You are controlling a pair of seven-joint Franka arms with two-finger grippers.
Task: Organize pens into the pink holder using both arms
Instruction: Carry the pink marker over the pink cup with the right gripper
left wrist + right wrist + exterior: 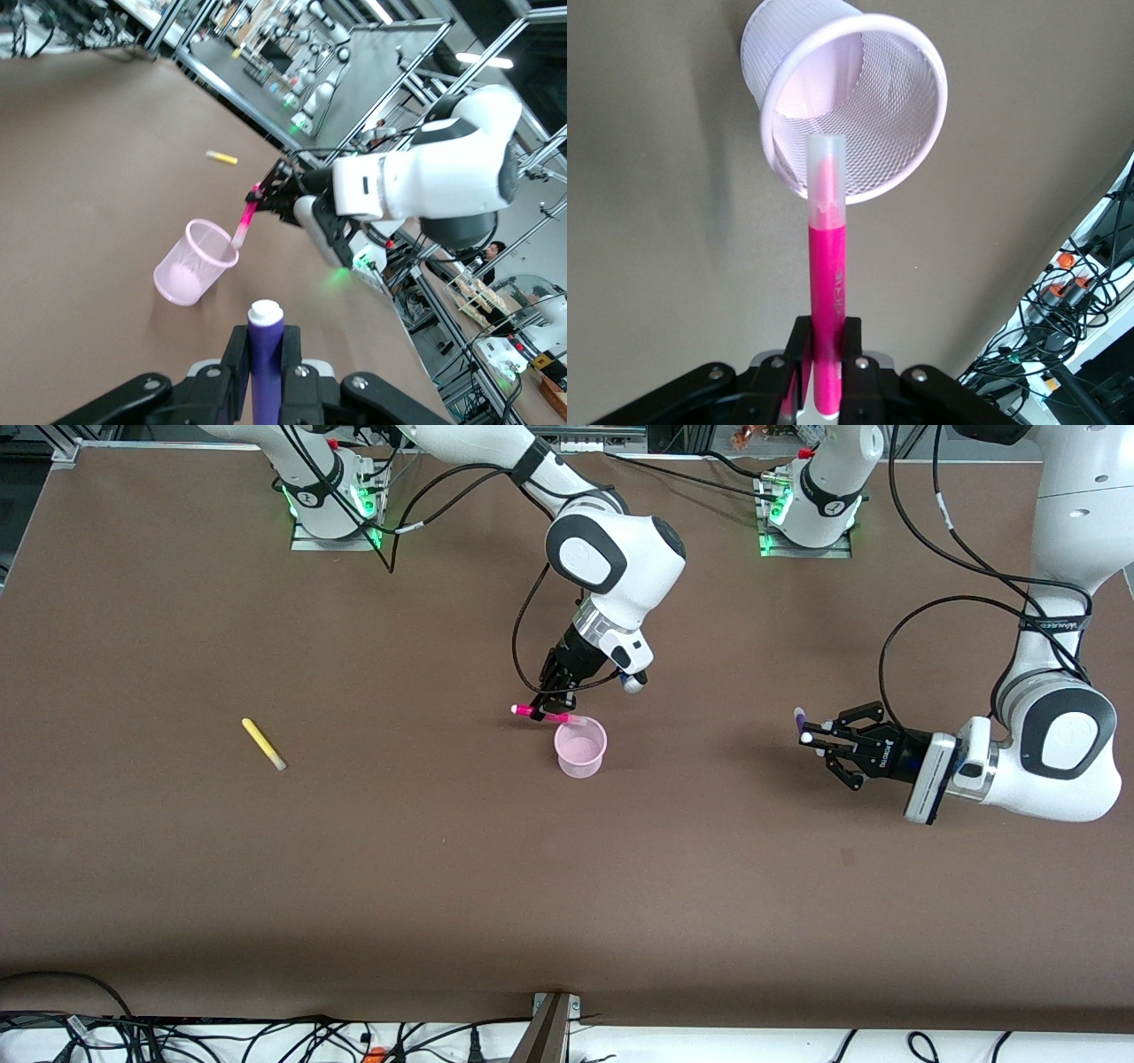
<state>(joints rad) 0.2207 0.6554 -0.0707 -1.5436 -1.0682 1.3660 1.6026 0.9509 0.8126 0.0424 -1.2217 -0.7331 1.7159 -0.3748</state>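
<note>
Right pincer (pixel 551 710) over brown table (pixel 443 868), clamped on magenta-pink pen (pixel 540 713), pale tip at rim of translucent pale-pink mesh cup (pixel 580 749). Cup upright mid-table. Left pincer (pixel 811 737) raised toward left arm's end of table, clamped on dark purple pen (pixel 264 354). Yellow pen (pixel 263 744) flat on table toward right arm's end, well apart from cup.

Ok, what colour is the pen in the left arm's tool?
Dark purple with a white tip: the slim purple marker pen, clearest in the left wrist view.
</note>
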